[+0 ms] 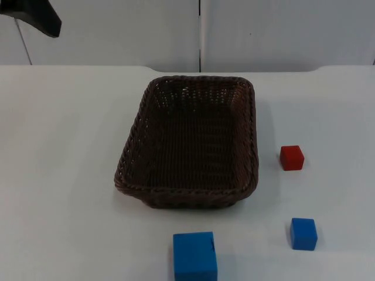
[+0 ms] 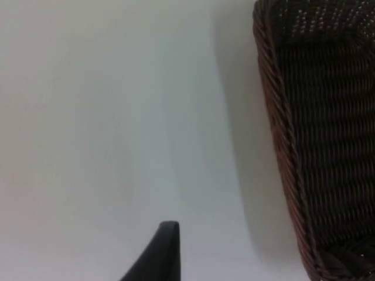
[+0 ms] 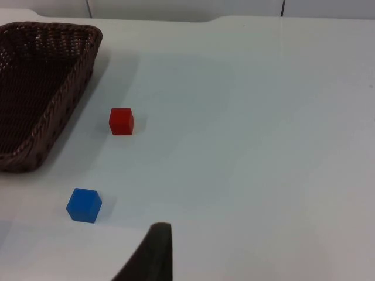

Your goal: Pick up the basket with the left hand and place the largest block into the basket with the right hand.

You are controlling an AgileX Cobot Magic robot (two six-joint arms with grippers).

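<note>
The woven brown basket sits empty in the middle of the white table, nothing holding it. The large blue block lies just in front of it; a small blue block and a red block stand off to its right. The left pincer hovers near the basket's left wall; the right pincer waits over bare table near the small blocks. I cannot tell how either pincer's jaws stand. The basket looks light and stiff, probably easiest pinched at the braided rim. The block looks rigid, flat-sided, easy to clamp.
</note>
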